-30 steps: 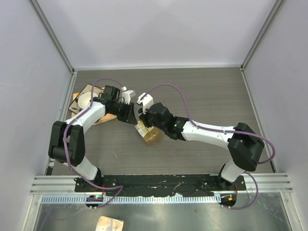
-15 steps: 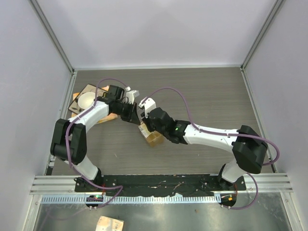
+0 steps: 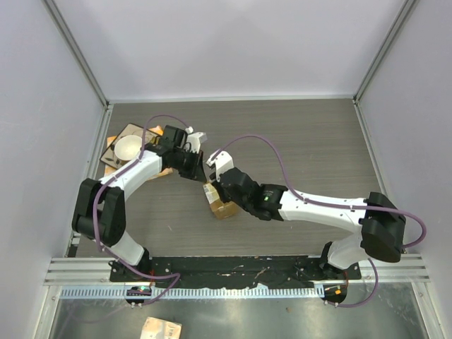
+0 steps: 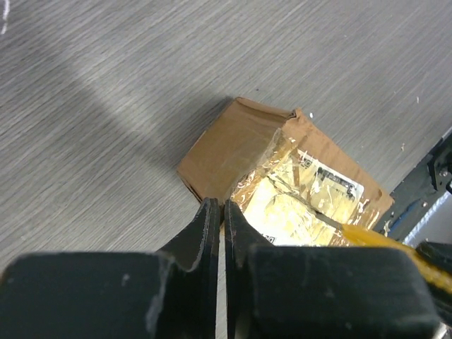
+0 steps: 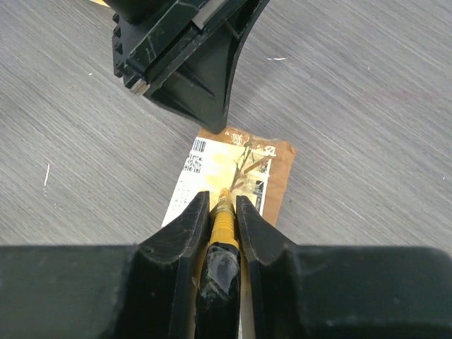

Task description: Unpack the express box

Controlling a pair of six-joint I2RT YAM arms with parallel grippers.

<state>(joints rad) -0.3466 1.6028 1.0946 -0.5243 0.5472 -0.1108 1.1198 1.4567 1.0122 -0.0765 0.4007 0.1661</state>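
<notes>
Right pincer (image 5: 222, 199) grips a yellow knife (image 5: 223, 234) over the taped express box (image 5: 277, 176), left pincer (image 4: 217, 206) closed at its edge

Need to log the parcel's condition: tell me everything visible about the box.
The box is a small brown cardboard parcel lying flat on the grey table between the two arms. Its top carries a white printed label with codes, under glossy, wrinkled clear tape. One end flap looks crumpled and slightly lifted. The left jaws are shut at one top edge; whether they pinch tape is unclear. The yellow knife, held in the right jaws, points its tip onto the taped label.
</notes>
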